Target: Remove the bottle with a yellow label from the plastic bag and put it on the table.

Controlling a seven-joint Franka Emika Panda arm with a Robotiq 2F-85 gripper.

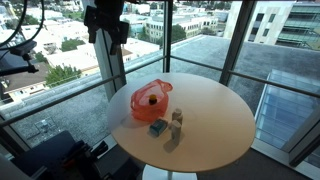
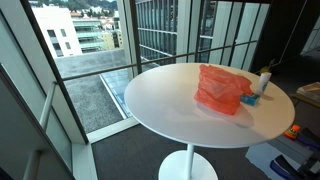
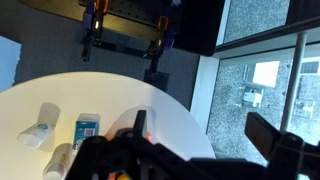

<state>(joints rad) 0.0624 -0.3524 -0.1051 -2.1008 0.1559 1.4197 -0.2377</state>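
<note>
An orange-red translucent plastic bag (image 1: 150, 101) lies on the round white table (image 1: 215, 120), and shows in both exterior views (image 2: 220, 88). A small yellowish-dark patch shows through its top; I cannot make out a bottle or its label. My gripper (image 1: 105, 30) hangs high above the table's far edge, well clear of the bag. In the wrist view its two fingers are spread wide with nothing between them (image 3: 200, 125). The gripper body hides most of the bag there, and only an orange sliver (image 3: 137, 130) shows.
A small blue box (image 1: 158, 128) and an upright bottle (image 1: 177, 121) stand beside the bag. In the wrist view a pale bottle (image 3: 38, 133) stands on the table, next to the box (image 3: 88, 128) and another bottle (image 3: 58, 160). Window glass and railings surround the table.
</note>
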